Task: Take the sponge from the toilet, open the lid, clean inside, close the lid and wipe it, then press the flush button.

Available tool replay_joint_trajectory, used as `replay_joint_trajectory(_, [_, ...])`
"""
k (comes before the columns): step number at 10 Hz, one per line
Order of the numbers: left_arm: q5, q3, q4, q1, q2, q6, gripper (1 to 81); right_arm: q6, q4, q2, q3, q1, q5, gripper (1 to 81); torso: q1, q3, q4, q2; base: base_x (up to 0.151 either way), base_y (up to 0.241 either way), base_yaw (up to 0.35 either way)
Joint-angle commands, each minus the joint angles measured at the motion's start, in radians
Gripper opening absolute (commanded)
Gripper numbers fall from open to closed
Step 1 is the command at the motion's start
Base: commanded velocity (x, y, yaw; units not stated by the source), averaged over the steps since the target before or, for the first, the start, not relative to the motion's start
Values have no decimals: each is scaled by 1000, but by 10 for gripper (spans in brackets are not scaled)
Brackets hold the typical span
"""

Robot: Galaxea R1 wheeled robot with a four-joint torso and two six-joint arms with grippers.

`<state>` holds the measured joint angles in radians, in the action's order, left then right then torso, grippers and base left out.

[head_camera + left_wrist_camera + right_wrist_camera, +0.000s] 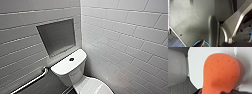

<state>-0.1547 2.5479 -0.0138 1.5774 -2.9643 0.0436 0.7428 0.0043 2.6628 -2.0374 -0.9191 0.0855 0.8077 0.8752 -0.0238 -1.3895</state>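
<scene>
The white toilet stands in the corner, its tank (68,67) against the tiled wall. The round dark flush button (71,59) sits in the middle of the tank top. The white lid (94,87) lies shut over the bowl at the lower edge of the head view. In the right wrist view the orange-red sponge (221,74) lies on the glossy white lid (196,62), very close to the camera. My right gripper (217,92) is right at the sponge, dark parts of it flanking the near end, jaws wide. I cannot see it grip the sponge.
White tiled walls close in on both sides of the toilet. A grey recessed niche (57,36) sits in the left wall above the tank. A metal grab bar (32,81) runs along that wall low down. Dark floor tiles (173,41) show past the robot's own dark plate.
</scene>
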Motion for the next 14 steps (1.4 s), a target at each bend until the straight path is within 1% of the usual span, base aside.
replay_joint_trajectory(1, [75, -6, 6, 14, 0, -4, 811, 9, 11, 10, -16, 105, -46, 811, 0, 40, 0, 0, 0, 0, 0])
replay_joint_trajectory(2, [75, -6, 9, 14, 0, -4, 811, 15, 10, 13, -13, 110, -46, 811, 3, 45, 0, -8, 0, 0, 0])
replay_joint_trajectory(3, [75, 5, 24, 16, -3, -4, 811, 15, 8, 21, -3, 110, -53, 811, 4, 24, 0, -11, 0, 0, 0])
replay_joint_trajectory(4, [75, 14, 29, 14, -3, -4, 811, 13, 2, 37, -15, 105, -76, 811, 5, 30, 0, -11, 0, 0, 0])
replay_joint_trajectory(6, [76, 14, 29, 16, -4, -4, 811, 15, 11, 60, -70, 101, -79, 811, 5, 33, 0, -12, 0, 0, 0])
replay_joint_trajectory(8, [78, 14, 48, 16, 2, -4, 811, 44, 11, 94, -105, 99, -81, 811, 5, 33, 0, -12, 0, 0, 0])
replay_joint_trajectory(10, [81, 14, 52, 19, 7, -4, 811, 52, -3, 148, -191, 88, -79, 811, 5, 33, 0, -12, 0, 0, 0])
replay_joint_trajectory(12, [81, 32, 58, 26, 11, -4, 811, 50, -6, 228, -326, 79, -66, 811, 5, 33, 0, -12, 0, 0, 0])
replay_joint_trajectory(14, [81, 40, 74, 26, 10, -4, 811, 36, -7, 246, -351, 79, -53, 811, 5, 33, 0, -12, 0, 0, 0])
